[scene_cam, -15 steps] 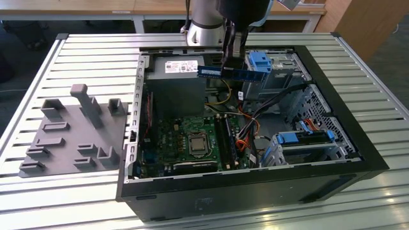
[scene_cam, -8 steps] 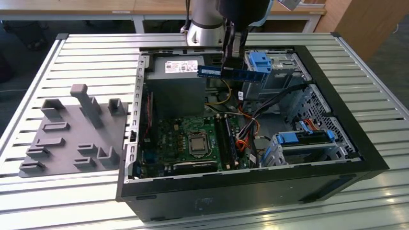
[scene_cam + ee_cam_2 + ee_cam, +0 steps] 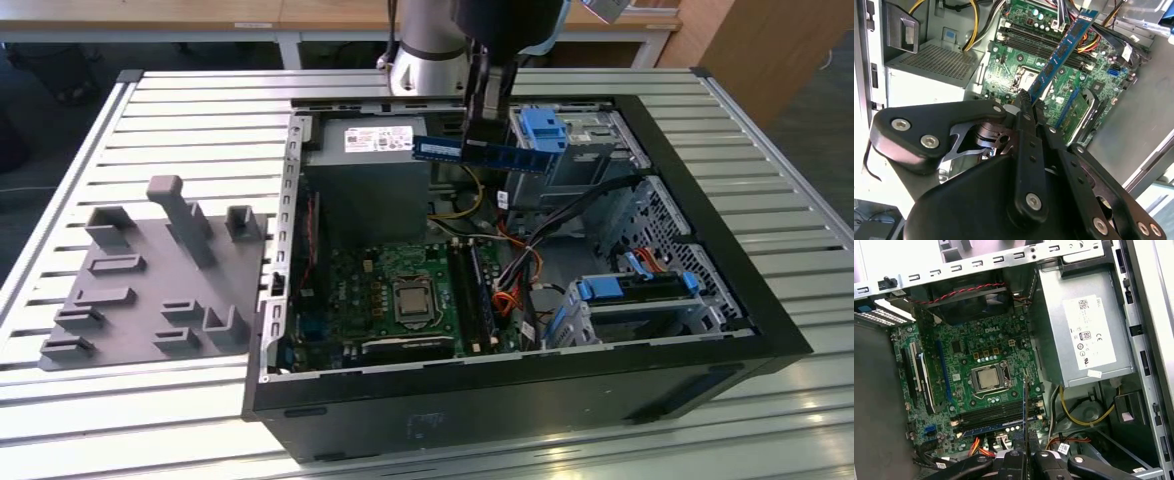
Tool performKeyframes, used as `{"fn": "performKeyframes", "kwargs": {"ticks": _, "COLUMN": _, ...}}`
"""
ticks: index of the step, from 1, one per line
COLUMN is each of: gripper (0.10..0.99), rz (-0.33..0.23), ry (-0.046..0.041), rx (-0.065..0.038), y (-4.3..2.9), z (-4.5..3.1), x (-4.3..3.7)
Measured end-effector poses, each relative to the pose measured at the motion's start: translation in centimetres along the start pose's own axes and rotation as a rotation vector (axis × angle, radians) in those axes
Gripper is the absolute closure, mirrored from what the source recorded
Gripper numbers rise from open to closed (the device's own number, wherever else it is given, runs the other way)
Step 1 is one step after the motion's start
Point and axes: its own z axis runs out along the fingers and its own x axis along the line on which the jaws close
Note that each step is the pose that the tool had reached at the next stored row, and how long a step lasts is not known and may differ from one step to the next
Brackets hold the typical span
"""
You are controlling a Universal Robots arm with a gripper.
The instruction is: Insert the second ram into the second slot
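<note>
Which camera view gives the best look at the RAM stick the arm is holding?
The second wrist view: the second ram shows its broad blue face with chips, slanting over the motherboard. The exterior view shows it small, held roughly level above the open case. The first wrist view shows it edge-on, a thin line.

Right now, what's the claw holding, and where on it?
The second ram, pinched across its flat faces by the claw on the upper long edge, roughly mid-length, above the open case.

End of second ram [image 3: 1060, 57] behind fingers [image 3: 1023, 112]; arm [image 3: 427, 40] (upper part) off-frame
</note>
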Motion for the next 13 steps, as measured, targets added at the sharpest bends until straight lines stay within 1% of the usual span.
{"fn": "performKeyframes", "kwargs": {"ticks": 13, "gripper": 0.949, "rz": 0.055, "ry": -0.0021, "rx": 0.001, "y": 0.0, "z": 0.0, "x": 0.0}}
